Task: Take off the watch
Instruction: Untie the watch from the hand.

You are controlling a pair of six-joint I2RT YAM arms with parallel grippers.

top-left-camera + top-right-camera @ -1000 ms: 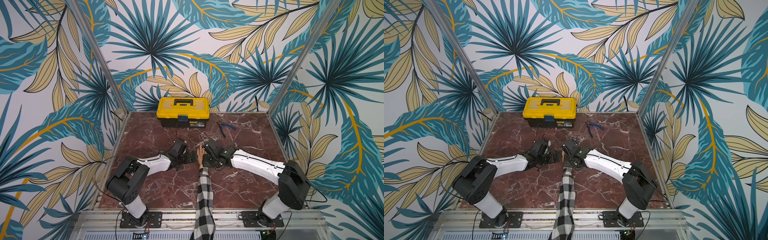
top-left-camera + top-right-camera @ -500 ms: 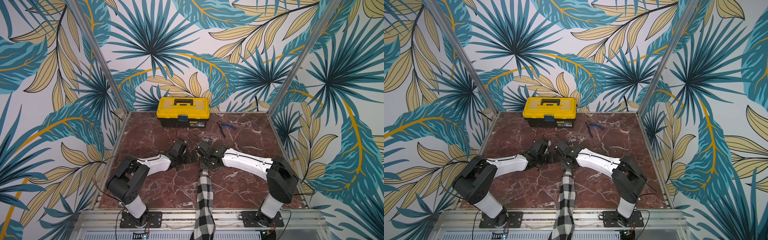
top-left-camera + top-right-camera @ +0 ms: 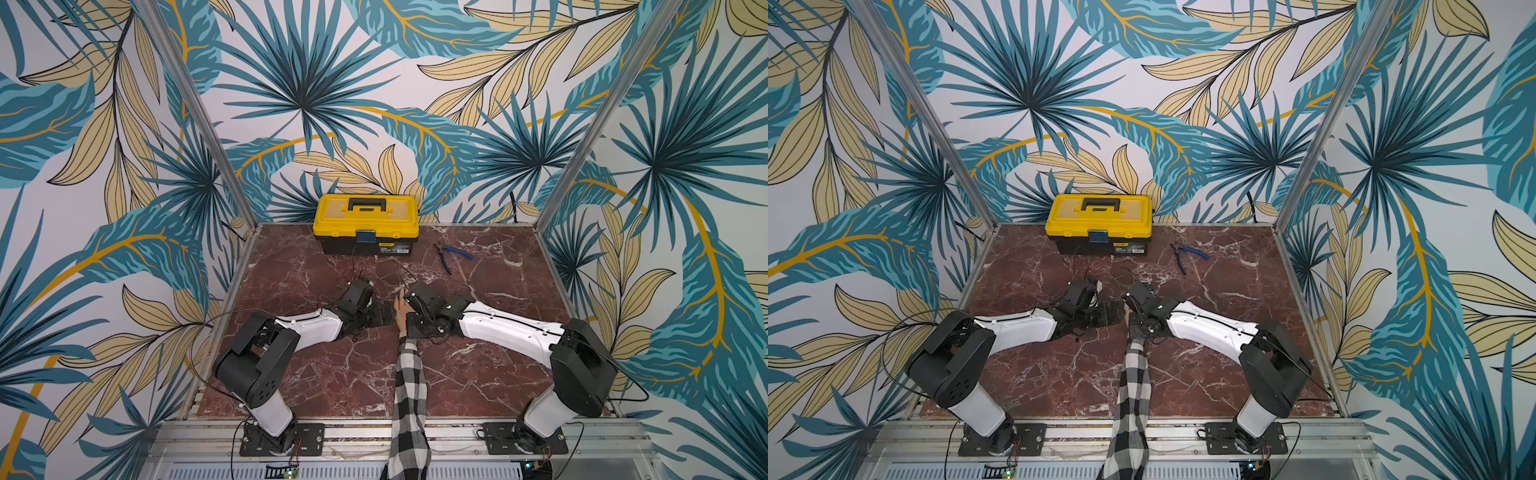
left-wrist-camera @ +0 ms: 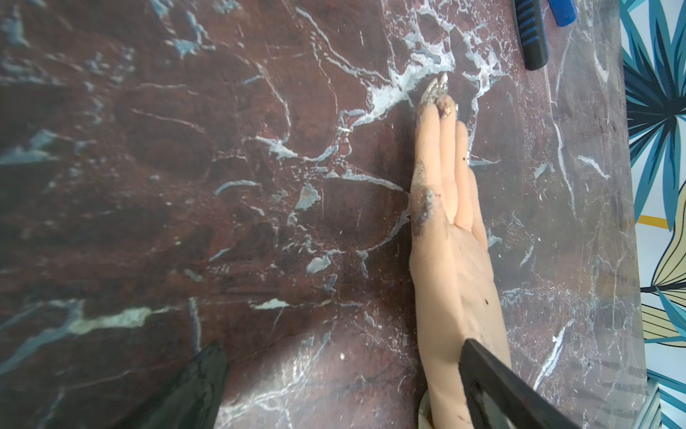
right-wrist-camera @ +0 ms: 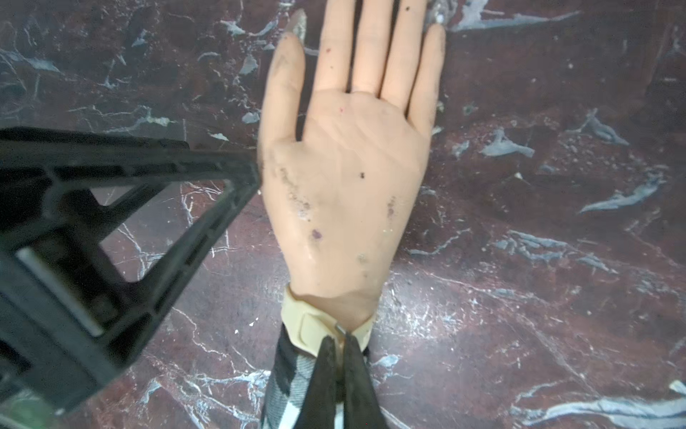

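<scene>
table [image 3: 498, 299]: hand [image 5: 352, 178] lies palm up, pointing toward toolbox [image 3: 365, 224] | toolbox: lid shut, contents hidden; pliers [image 3: 451, 255] on table beside it | left gripper [image 4: 341, 345]: jaws wide, one against hand's thumb side | right gripper [image 5: 339, 340]: jaws closed, tips at watch [image 5: 315, 327] by buckle, pinch unclear | watch: around wrist, strap crosswise to hand, right arm nearer

Watch [image 5: 315, 328] case out of sight, mannequin's fingers [image 5: 371, 41] cut off at the edge, pliers [image 4: 532, 41] handles cropped
</scene>
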